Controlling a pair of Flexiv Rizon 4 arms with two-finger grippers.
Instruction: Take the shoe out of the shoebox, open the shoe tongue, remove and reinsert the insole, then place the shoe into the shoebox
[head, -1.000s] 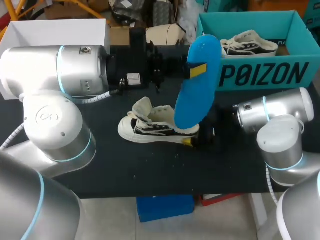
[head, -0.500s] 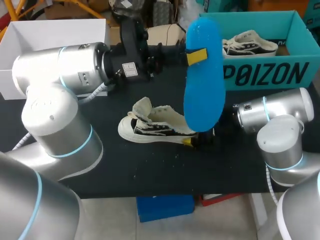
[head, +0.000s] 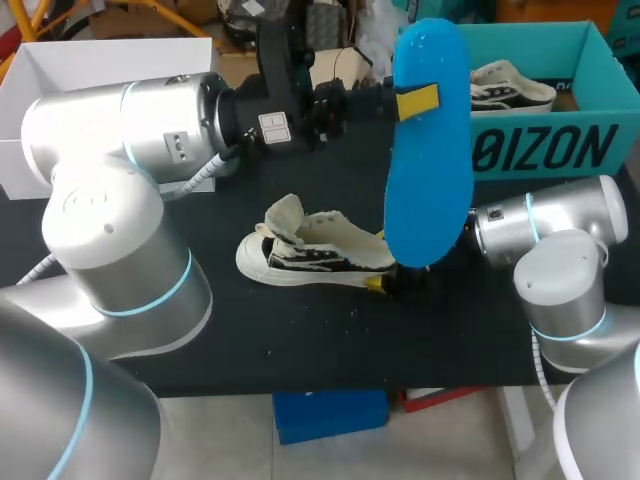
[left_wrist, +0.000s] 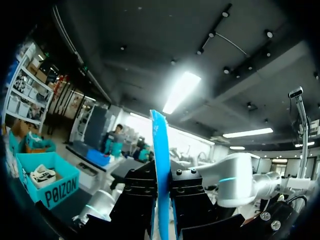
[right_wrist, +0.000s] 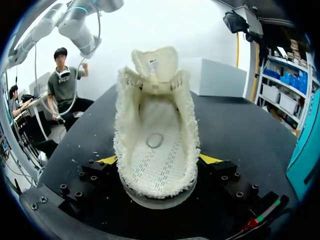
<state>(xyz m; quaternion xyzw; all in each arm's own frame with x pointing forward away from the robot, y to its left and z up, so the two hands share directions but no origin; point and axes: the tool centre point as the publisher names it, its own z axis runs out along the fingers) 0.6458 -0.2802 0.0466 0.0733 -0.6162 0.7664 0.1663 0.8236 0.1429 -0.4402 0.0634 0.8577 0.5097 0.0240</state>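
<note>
The left gripper (head: 418, 100) is clamped on the blue insole (head: 430, 180) and holds it in the air above the table (head: 300, 340), nearly upright. 1 yellow fingertip lies across the insole's face near its upper end. The lower end hangs over the heel of the shoe (head: 310, 255), though whether it touches the heel cannot be told. In the left wrist view the insole (left_wrist: 160, 165) shows edge-on, pinched between the 2 black fingers with no gap on either side.

The shoe lies on its sole on the dark table, near the middle, toe toward my left. Its tongue (head: 285, 213) is pulled up and forward, away from the opening. The right gripper (head: 385, 284) sits low at the heel. In the right wrist view the 2 yellow tips press against the heel's 2 sides, so it has hold of the shoe (right_wrist: 155, 115) – fingers spread about as wide as the heel. That view looks straight into the shoe: fleecy lining, a bare stitched footbed, and the tongue (right_wrist: 155, 62) standing open at the far end.

The teal shoebox (head: 540, 150) stands at the far right of the table, open, with a second shoe (head: 510, 85) inside. A white box (head: 110, 55) stands at the far left.
</note>
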